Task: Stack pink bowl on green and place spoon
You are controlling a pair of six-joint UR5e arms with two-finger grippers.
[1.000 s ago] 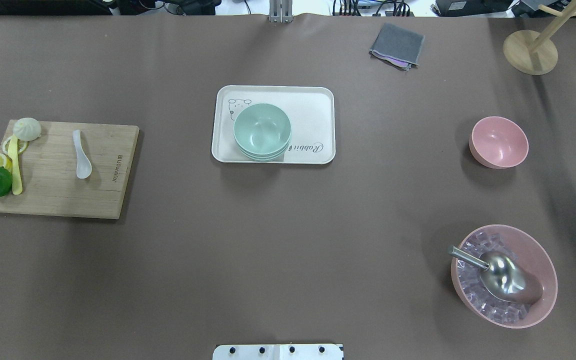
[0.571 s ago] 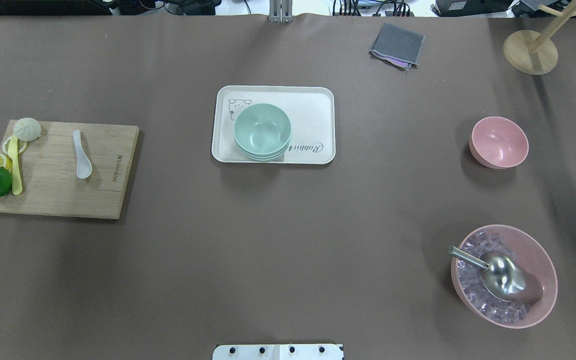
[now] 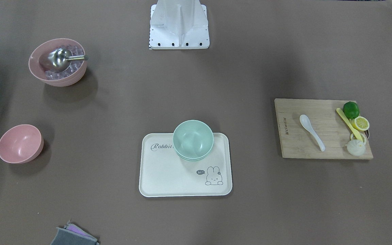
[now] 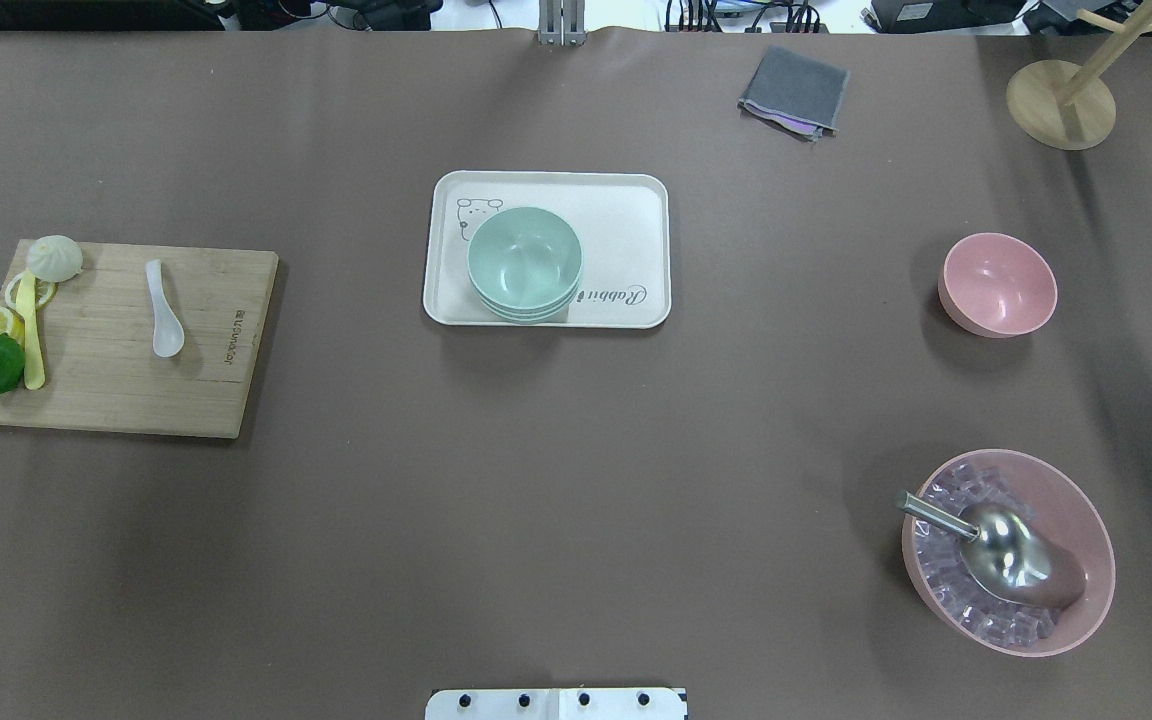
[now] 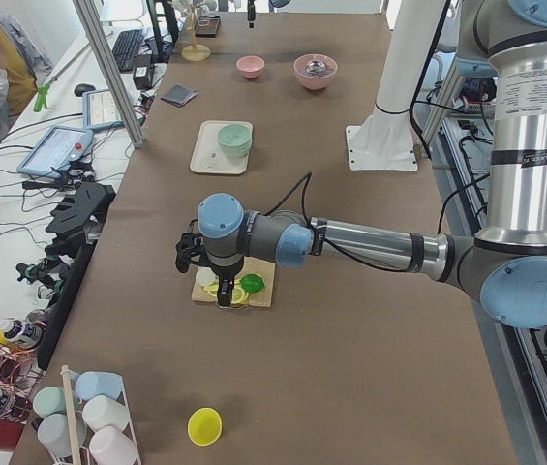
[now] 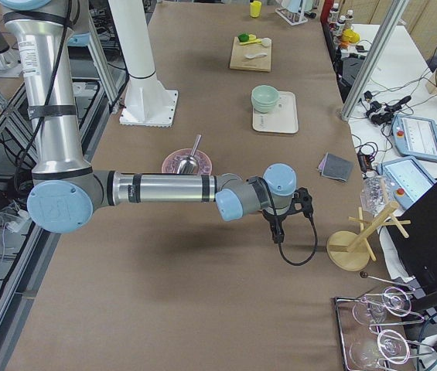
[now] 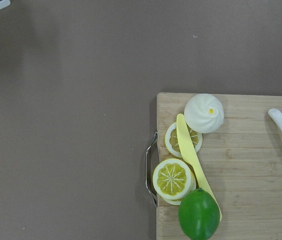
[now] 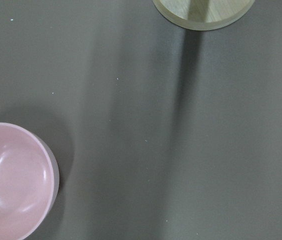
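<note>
1. Overhead exterior view: the small pink plastic bowl (image 4: 998, 285) stands upright and alone on the brown matte worktop (image 4: 536, 480). It is at about 3 o'clock from the cream rectangular tray (image 4: 626, 215) and well apart from it.
2. The mint-green bowl stack (image 4: 524, 262) sits on that tray, toward 8 o'clock of its middle.
3. The white soup spoon (image 4: 164, 310) lies on the bamboo cutting board (image 4: 116, 390), at 9 o'clock from the tray. Its scoop end points to 6 o'clock, and it lies apart from the fruit slices at the board's 9 o'clock edge.
4. We judge the pink bowl light, stiff and smooth. We would pinch its rim wall, one finger inside and one outside. An off-centre pinch may let it swing or slip.
5. The spoon looks thin, hard and glossy, and it lies low on the wood. We would grasp it across the narrow handle and expect it to skid if nudged.
6. The left gripper (image 5: 221, 291) hangs over the board's fruit end. The right gripper (image 6: 278, 230) hangs over bare worktop, and its wrist view shows the pink bowl only in the 8 o'clock corner. We cannot tell whether either is spread or clenched.
7. The surface looks flat and even. A large pink bowl of clear cubes (image 4: 1008, 552) stands at 4 o'clock from the tray, and a folded grey cloth (image 4: 794, 92) lies at 2 o'clock. Cables, tablets and a seated person flank the worktop.
</note>
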